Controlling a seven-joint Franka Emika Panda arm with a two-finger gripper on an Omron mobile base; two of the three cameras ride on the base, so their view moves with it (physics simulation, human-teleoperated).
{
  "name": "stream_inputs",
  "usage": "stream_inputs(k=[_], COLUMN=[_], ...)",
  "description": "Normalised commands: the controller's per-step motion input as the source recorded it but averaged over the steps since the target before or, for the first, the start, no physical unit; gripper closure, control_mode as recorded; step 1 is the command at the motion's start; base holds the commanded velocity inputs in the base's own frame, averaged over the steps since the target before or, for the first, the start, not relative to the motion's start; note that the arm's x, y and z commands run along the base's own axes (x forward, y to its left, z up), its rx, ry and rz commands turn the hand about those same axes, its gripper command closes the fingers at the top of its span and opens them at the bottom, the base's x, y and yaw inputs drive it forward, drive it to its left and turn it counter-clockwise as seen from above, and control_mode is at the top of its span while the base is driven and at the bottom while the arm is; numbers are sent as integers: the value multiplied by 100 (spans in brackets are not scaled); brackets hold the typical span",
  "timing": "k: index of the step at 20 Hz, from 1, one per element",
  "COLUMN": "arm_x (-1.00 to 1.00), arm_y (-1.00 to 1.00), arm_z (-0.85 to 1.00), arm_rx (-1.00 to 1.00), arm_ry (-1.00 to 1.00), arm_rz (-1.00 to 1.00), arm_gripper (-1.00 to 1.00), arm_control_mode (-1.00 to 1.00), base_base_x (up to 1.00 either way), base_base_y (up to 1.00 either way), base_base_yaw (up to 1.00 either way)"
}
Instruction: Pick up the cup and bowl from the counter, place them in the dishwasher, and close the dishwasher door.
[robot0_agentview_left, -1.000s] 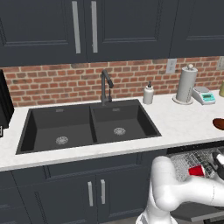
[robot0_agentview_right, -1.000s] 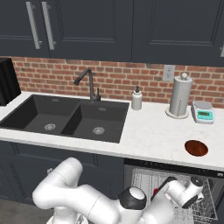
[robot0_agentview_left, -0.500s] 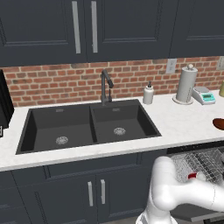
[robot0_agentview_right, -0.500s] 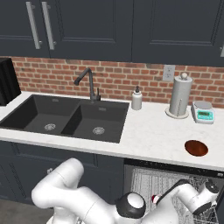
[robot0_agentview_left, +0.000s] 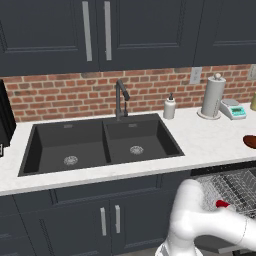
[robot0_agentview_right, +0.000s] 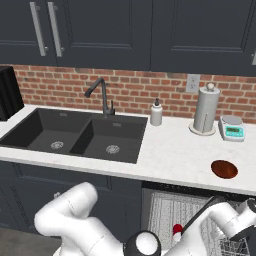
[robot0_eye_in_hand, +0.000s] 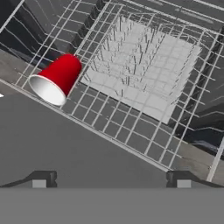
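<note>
Since a second earlier, the arm has been drawn back to the right, and the cup (robot0_eye_in_hand: 56, 79), then seen at the claw, is now left lying on its side on the wire rack (robot0_eye_in_hand: 144, 78) of the dishwasher (robot0_agentview_right: 200, 210), white mouth turned toward the near edge. In the hand view the claw (robot0_eye_in_hand: 111, 178) is held wide open above the rack, nothing between its two dark tips, well apart from the cup. A patch of red is glimpsed in the left base view (robot0_agentview_left: 221, 203) and the right base view (robot0_agentview_right: 177, 229), low in the rack beside the white arm. The bowl (robot0_agentview_right: 224, 169) is seen resting on the white table (robot0_agentview_right: 170, 150), above the open dishwasher and near the right edge. Farther back, a paper towel roll (robot0_agentview_right: 206, 109), a small scale (robot0_agentview_right: 231, 127) and a soap bottle (robot0_agentview_right: 156, 112) are lined along the brick wall, beside the black double sink (robot0_agentview_right: 75, 135).
</note>
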Motion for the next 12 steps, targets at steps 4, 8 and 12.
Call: stream_inputs(k=[4, 8, 12], arm_x=[0, 0, -4], arm_y=[47, 34, 36], arm_z=[64, 86, 98], arm_rx=[0, 0, -1], arm_ry=[-19, -22, -14], arm_rz=[-11, -15, -10], arm_gripper=[-100, -100, -100], arm_control_mode=[-100, -100, -100], base_base_x=[0, 0, 0], base_base_y=[0, 0, 0], base_base_yaw=[0, 0, 0])
